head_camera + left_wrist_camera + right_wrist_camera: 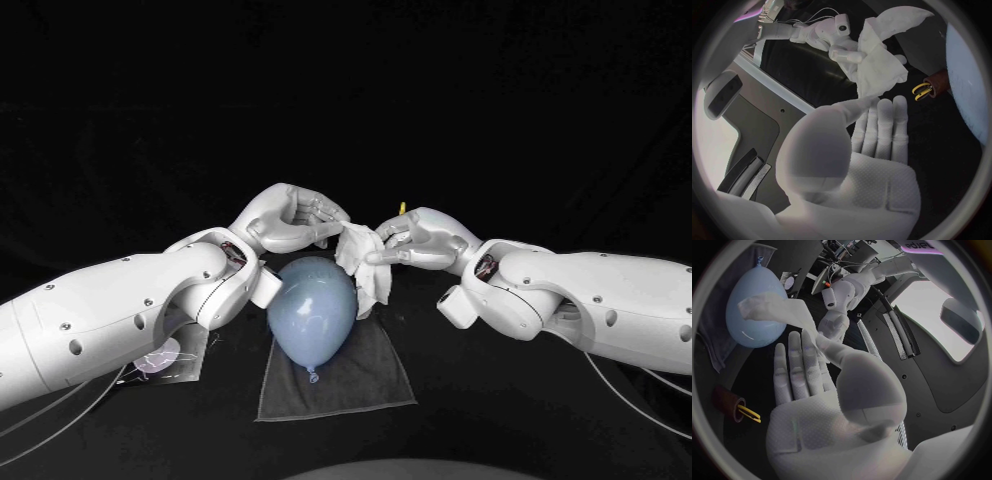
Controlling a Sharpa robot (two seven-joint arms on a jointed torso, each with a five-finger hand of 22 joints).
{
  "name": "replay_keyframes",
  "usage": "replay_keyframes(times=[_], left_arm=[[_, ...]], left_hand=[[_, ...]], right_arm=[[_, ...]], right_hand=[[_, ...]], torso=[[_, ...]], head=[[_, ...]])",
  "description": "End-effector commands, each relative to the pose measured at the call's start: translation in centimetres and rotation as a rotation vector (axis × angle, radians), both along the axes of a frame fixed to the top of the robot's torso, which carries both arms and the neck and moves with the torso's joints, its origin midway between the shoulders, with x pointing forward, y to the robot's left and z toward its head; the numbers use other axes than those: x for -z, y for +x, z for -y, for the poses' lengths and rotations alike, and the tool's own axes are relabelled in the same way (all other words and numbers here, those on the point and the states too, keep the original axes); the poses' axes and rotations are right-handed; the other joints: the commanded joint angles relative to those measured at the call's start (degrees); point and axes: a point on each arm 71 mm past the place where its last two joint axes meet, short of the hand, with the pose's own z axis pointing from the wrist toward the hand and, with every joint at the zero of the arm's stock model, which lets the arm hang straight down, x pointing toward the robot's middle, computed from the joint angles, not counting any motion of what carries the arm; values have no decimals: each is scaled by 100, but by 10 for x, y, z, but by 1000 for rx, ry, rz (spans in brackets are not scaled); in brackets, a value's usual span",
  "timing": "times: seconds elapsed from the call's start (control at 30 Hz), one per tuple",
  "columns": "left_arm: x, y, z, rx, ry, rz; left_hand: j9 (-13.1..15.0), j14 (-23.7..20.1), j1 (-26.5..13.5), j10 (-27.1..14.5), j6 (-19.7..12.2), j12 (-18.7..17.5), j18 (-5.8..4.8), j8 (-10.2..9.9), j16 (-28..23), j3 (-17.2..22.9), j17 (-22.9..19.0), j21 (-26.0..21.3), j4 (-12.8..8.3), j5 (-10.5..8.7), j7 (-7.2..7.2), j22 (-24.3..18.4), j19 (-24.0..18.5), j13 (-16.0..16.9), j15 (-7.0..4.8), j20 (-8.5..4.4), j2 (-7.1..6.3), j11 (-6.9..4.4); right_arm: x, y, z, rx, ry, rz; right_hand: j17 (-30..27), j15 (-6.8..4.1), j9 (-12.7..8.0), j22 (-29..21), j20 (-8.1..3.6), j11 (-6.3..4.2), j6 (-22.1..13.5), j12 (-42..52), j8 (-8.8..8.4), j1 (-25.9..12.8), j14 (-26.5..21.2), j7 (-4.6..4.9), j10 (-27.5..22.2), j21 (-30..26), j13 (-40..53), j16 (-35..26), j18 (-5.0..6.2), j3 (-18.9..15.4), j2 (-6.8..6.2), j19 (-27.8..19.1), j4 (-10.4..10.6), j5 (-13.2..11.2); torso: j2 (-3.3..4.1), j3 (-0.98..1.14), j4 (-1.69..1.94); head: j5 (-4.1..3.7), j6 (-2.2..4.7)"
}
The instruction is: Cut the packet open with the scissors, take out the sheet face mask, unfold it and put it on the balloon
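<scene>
Centre frame, the left hand [296,220] and right hand [418,238] are both pinching the sheet face mask [369,266], dangling beside the balloon [310,312] on a grey towel [353,380]; the packet [166,358] is lying lower left.

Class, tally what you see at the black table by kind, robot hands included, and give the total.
White robot hands: 2, the left hand and the right hand
Pale blue rubber balloon: 1
White sheet face mask: 1
Dark grey cloth: 1
Flat pale packet: 1
Yellow-handled scissors: 1
Dark brown holder: 1
Total: 8
</scene>
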Motion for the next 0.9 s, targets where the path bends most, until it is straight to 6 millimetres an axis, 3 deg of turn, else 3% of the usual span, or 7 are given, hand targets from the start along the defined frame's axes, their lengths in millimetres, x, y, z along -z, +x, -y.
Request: replay_keyframes(times=[0.03,0.3,0.5,0.6,0.63,0.73,0.9], left_arm=[[-6,-1,0,-19,17,103],[-7,-5,5,23,81,169],[-7,-6,8,36,112,194],[-7,-6,8,33,118,202],[-7,-6,9,32,119,205],[-7,-6,9,29,123,207],[-7,-5,8,17,117,200]], left_hand=[[483,66,-57,-37,2,34,66,-30,48,78,-8,56,-26,45,57,33,-36,25,2,-3,-11,37],[559,140,-93,-46,9,94,70,-34,117,140,5,167,-111,49,60,93,-17,81,-7,-15,-30,32],[606,173,-103,-27,43,144,72,-25,153,132,13,224,-157,45,49,123,-11,121,-19,-24,-67,18],[622,191,-99,-19,52,164,74,-27,168,135,16,246,-168,48,45,132,-2,137,-27,-30,-63,11],[625,196,-100,-18,51,169,74,-29,171,139,17,251,-167,50,46,134,1,141,-28,-32,-58,11],[644,226,-107,-14,40,201,75,-43,194,162,21,277,-166,72,48,143,19,171,-34,-38,-44,6],[673,274,-152,-43,13,235,73,-70,227,181,28,299,-137,81,60,145,42,214,-33,-42,-31,10]], right_arm=[[0,1,2,37,-12,10],[0,0,1,47,-7,20],[0,-2,-1,39,4,24],[0,-3,-2,31,6,24],[0,-3,-3,25,2,28],[0,-4,-4,13,-9,43],[-1,-5,-5,18,-9,58]], right_hand=[[10,13,13,9,7,-18,27,-14,8,10,17,24,-15,-15,2,-17,111,34,-36,30,1,17],[23,33,22,4,12,1,-7,-43,-5,-14,-26,44,-59,-28,-4,-48,109,47,-71,27,12,17],[69,162,25,-26,96,134,-260,-253,-136,-173,-267,148,-448,-121,-66,-184,104,-210,-293,-95,134,22],[92,305,-127,-39,188,379,-768,-380,-507,-464,-537,393,-1035,-146,-119,-300,92,-435,-593,-269,300,27],[122,298,-129,-30,194,373,-751,-344,-513,-425,-521,389,-1046,-129,-104,-268,102,-437,-580,-271,312,37],[324,64,-3,80,18,116,-236,-31,-230,79,-42,157,-556,125,9,91,117,-283,-234,185,187,19],[407,-18,41,134,-79,43,-133,59,-185,196,54,88,-338,246,32,165,101,-154,72,379,264,16]], torso=[[3,-1,-1],[2,1,3],[1,0,1],[2,1,-3],[2,1,-3],[2,3,-3],[-1,3,2]], head=[[-15,3],[-21,9],[-22,21],[-25,30],[-25,30],[-16,42],[-30,40]])
